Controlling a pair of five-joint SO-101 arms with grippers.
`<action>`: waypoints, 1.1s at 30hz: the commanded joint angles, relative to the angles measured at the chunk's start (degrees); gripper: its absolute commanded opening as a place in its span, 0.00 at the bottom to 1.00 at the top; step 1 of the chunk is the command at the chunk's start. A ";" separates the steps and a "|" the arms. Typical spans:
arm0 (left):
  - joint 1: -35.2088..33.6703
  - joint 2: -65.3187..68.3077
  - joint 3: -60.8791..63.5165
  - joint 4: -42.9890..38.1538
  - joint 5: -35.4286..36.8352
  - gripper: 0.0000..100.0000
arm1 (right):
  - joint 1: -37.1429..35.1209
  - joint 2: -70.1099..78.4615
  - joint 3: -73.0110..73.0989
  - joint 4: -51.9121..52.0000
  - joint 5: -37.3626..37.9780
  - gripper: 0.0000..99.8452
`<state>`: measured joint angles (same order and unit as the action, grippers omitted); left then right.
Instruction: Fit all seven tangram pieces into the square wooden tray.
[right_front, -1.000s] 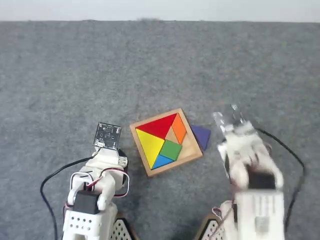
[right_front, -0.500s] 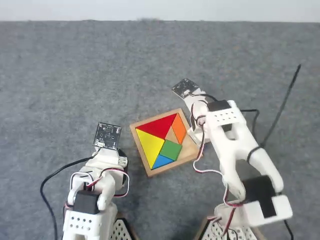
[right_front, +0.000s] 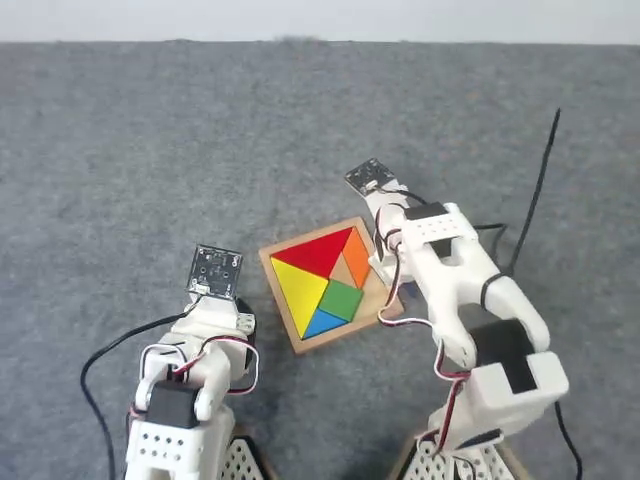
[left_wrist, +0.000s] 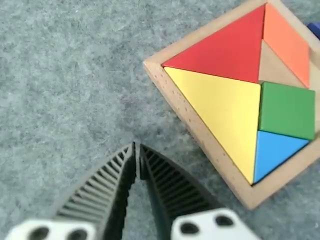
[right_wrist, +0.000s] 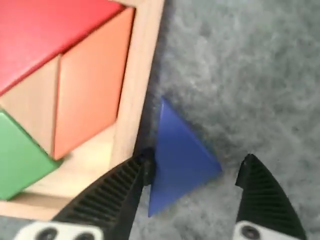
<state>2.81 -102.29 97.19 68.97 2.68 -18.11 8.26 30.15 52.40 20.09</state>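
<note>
Between the fingers of the right hand (right_wrist: 199, 162), which stand wide apart, a dark blue triangle (right_wrist: 177, 150) lies flat on the grey table (right_front: 150, 150). One finger (right_wrist: 125, 185) is at the triangle's edge, right against the outer rim of the square wooden tray (right_wrist: 137, 90). The other finger (right_wrist: 257, 185) stands just clear of the triangle's far corner, so nothing is clamped. The triangle sits outside the tray, just beside its rim.

Ahead of the left hand (left_wrist: 137, 148), whose fingers are pressed together on nothing, the tray's nearest side runs close by. Beyond that rim, the red triangle (left_wrist: 225, 47), yellow triangle (left_wrist: 225, 110), green square (left_wrist: 287, 110), light blue triangle (left_wrist: 275, 152) and orange piece (left_wrist: 287, 40) lie inside the tray.
</note>
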 joint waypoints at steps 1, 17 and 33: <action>0.09 -0.79 -0.66 0.26 0.70 0.01 | -1.71 1.10 -2.02 -1.10 1.32 0.30; 0.09 -0.79 -0.66 0.26 0.70 0.01 | -1.71 1.89 -1.93 2.68 0.88 0.13; 0.09 -0.79 -0.66 0.26 0.70 0.01 | -0.92 -22.02 -4.84 19.30 -16.09 0.13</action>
<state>2.81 -102.29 97.19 68.97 2.68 -18.37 -3.87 28.22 68.04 6.55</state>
